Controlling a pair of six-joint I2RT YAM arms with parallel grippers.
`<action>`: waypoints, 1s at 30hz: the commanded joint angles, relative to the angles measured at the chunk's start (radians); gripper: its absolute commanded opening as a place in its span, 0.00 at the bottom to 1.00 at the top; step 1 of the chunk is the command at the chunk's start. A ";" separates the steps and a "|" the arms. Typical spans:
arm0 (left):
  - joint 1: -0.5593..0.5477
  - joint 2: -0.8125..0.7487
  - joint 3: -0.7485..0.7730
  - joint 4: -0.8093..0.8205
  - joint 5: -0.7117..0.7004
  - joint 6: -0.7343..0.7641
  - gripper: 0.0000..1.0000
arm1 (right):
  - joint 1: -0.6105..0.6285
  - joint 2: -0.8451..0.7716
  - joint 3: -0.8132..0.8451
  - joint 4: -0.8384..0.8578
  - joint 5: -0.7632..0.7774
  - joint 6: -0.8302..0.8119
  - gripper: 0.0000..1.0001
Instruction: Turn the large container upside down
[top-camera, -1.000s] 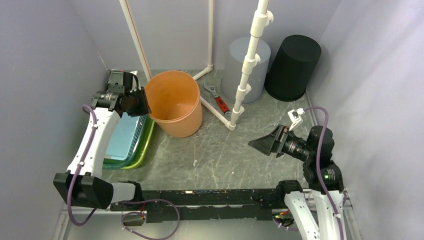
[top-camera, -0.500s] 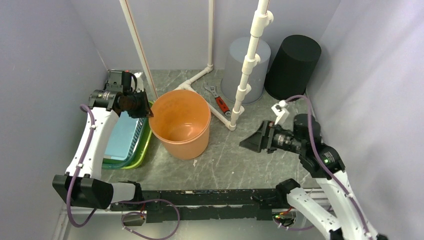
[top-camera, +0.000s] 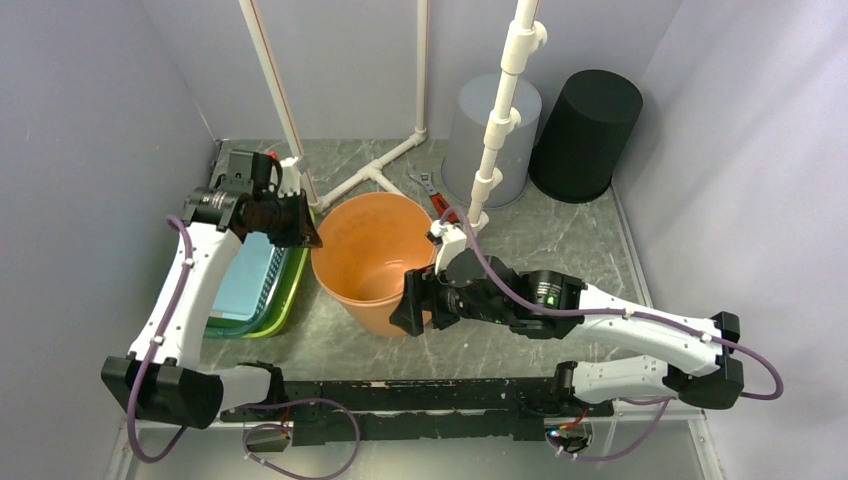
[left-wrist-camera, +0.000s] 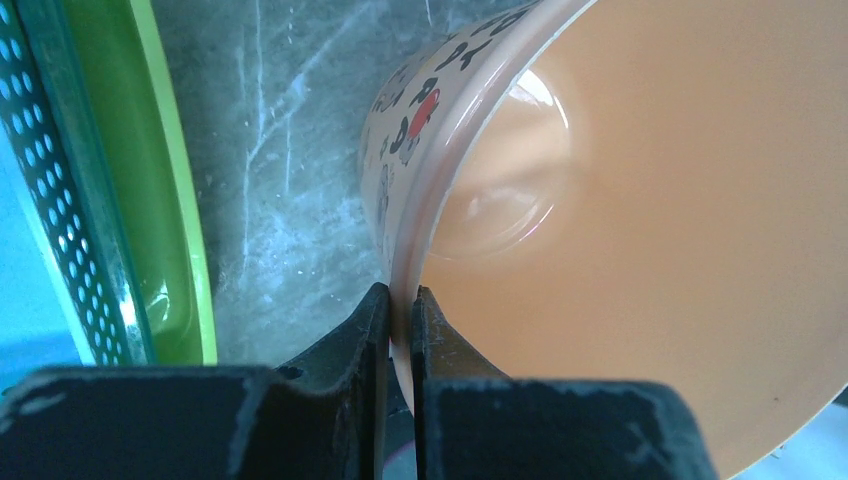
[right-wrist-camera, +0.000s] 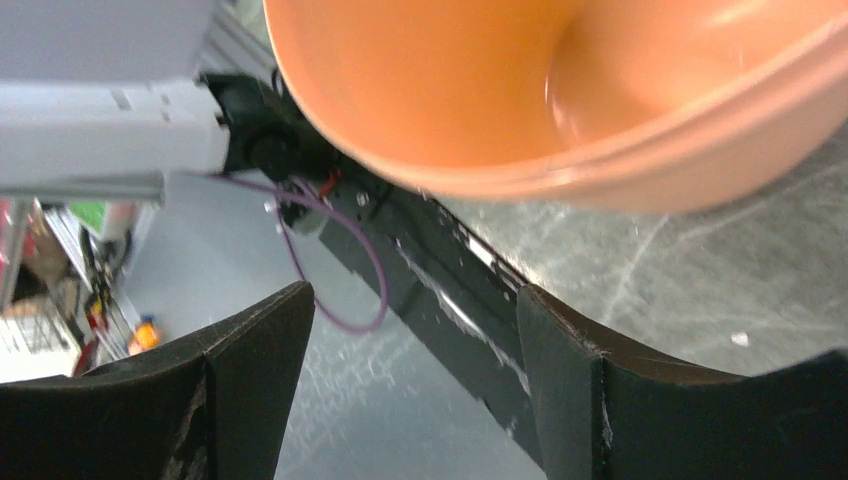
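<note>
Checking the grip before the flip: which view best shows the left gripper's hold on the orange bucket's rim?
Left wrist: the left gripper is shut on the orange bucket at its rim, one finger inside, one outside. Top external shows the gripper at the rim, contact unclear. Right wrist shows only the bucket, no grip.

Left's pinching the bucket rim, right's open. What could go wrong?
1. The left gripper pinches only the thin rim of the orange container; it may slip when tipped.
2. The open right gripper at the near rim could shove it rather than grip.
3. The white pipe and green tray sit close; the flip may hit them.
</note>
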 joint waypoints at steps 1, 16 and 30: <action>-0.003 -0.064 -0.004 0.029 0.087 -0.030 0.10 | -0.002 -0.108 -0.057 0.196 0.187 0.099 0.81; -0.074 -0.057 0.016 0.004 0.205 -0.057 0.10 | -0.011 -0.432 -0.358 0.305 0.439 0.377 0.80; -0.204 -0.030 0.005 -0.018 0.036 -0.070 0.10 | -0.070 -0.241 -0.248 0.261 0.328 0.377 0.63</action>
